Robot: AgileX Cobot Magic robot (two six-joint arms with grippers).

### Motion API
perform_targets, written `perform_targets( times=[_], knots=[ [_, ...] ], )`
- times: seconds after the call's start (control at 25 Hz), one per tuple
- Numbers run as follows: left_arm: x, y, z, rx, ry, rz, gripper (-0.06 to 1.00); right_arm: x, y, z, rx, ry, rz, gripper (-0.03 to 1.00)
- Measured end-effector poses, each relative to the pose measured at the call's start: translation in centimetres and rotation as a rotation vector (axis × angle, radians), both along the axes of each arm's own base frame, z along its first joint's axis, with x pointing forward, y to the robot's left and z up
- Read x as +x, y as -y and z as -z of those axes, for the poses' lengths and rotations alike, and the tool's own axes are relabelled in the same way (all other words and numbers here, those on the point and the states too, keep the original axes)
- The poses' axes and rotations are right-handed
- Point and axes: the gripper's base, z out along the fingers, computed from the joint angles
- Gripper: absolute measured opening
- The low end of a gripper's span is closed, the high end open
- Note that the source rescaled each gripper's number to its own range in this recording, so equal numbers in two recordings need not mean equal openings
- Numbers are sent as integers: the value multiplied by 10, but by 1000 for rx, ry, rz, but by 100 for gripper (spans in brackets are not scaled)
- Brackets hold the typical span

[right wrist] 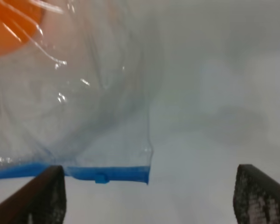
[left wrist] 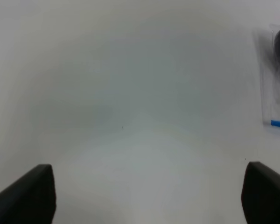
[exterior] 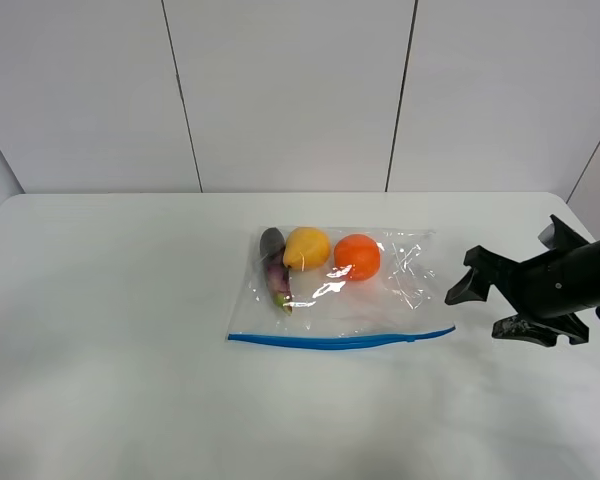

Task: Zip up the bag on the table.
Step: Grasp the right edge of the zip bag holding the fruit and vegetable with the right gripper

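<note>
Left pincer (left wrist: 147, 189): jaws spread wide, gripping nothing, above bare bench (exterior: 110, 330) clear of the bag's left end. The bag (exterior: 380, 300) lies flat on the bench, blue zip strip (exterior: 340, 341) along its near edge. Inside the bag, left to right: eggplant (exterior: 274, 268), pear (exterior: 307, 248), orange (exterior: 357, 256), all opposite the strip. Right pincer (exterior: 480, 312): just beside the bag's right end, jaws wide apart, empty, facing the strip's tip

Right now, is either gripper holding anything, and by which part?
Nothing is held. The right gripper stands open beside the bag, near its blue zip strip; the left gripper is open over the table.
</note>
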Motion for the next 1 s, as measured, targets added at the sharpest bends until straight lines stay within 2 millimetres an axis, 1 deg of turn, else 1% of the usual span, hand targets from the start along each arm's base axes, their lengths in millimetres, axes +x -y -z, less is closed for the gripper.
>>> perform_targets(
  times=[0.12,0.24,0.4,0.48,0.76,0.8,1.0],
  knots=[
    [0,0,0,0,0,0,89,3,-4,7,42,2,-39,86],
    [0,0,0,0,0,0,89,6,-6,15,77,-11,-31,86],
    [0,0,0,0,0,0,89,7,-7,21,88,-29,-34,86],
    [0,0,0,0,0,0,89,7,-7,25,85,-35,-43,84],
    [0,0,0,0,0,0,89,9,-6,31,61,-26,-67,73],
    [0,0,0,0,0,0,89,9,-5,31,59,-23,-66,70],
    [0,0,0,0,0,0,89,9,-5,31,61,-19,-66,50]
  ],
)
